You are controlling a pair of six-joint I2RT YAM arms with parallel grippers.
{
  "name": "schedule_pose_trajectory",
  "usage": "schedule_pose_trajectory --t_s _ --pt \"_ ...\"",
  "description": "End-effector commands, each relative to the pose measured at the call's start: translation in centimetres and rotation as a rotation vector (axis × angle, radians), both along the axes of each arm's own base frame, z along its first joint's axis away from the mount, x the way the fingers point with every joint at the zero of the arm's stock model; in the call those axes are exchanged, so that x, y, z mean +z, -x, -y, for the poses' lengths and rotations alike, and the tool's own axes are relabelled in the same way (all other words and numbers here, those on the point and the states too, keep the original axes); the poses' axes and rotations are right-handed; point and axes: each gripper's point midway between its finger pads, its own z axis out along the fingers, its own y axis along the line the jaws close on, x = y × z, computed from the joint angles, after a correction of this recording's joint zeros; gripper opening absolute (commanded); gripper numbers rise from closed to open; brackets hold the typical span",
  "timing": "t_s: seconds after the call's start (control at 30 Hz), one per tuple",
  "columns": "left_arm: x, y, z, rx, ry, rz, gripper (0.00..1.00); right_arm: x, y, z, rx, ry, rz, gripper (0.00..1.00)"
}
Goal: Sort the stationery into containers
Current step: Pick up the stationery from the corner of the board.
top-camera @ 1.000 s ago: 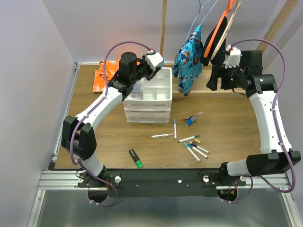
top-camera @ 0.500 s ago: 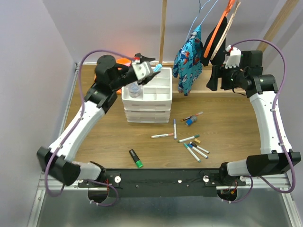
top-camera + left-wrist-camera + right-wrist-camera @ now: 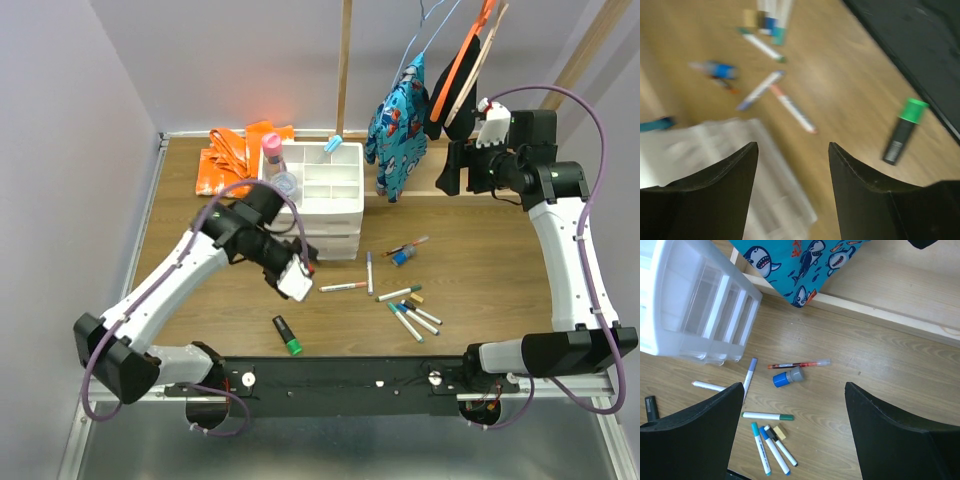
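Note:
The white drawer unit [image 3: 325, 215] stands at the table's back middle. In its top tray are a clear bottle with a pink cap [image 3: 285, 183] and a light blue marker [image 3: 331, 149] leaning on the back rim. My left gripper [image 3: 298, 274] is open and empty, low in front of the unit [image 3: 715, 145]; its wrist view [image 3: 792, 150] is blurred. A green-black highlighter [image 3: 288, 335] [image 3: 902, 131] lies near the front. Several markers [image 3: 343, 287] [image 3: 767, 416], a blue stubby highlighter [image 3: 403, 257] [image 3: 787, 377], a red pen [image 3: 799, 363] and a tan block [image 3: 780, 432] lie right of the unit. My right gripper [image 3: 455, 168] [image 3: 794, 387] is open and empty, high at the back right.
An orange cloth [image 3: 235, 155] lies at the back left behind the unit. A shark-patterned cloth [image 3: 398, 120] hangs over a wooden frame [image 3: 470, 185] at the back right. The black base rail [image 3: 350, 375] runs along the near edge.
My left arm swung from above the top tray down to the front of the drawer unit. The light blue marker it held now rests in the tray. The right arm has not moved.

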Motion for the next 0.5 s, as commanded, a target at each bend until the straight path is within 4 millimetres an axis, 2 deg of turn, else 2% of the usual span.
schedule_pose_trajectory --t_s 0.0,0.07,0.17,0.47 --pt "-9.1 7.4 -6.6 -0.24 -0.405 -0.148 0.66 0.2 0.6 -0.2 0.027 -0.005 0.016 0.89" --pt "-11.8 7.5 -7.0 -0.243 -0.47 -0.163 0.65 -0.2 1.0 -0.2 0.031 -0.005 0.008 0.89" --pt "-14.2 7.2 -6.8 -0.257 -0.507 -0.137 0.64 -0.8 1.6 -0.1 0.03 -0.001 -0.004 0.89" --pt "-17.7 7.8 -4.5 -0.248 -0.545 -0.158 0.62 -1.4 2.0 -0.2 0.032 -0.004 -0.031 0.89"
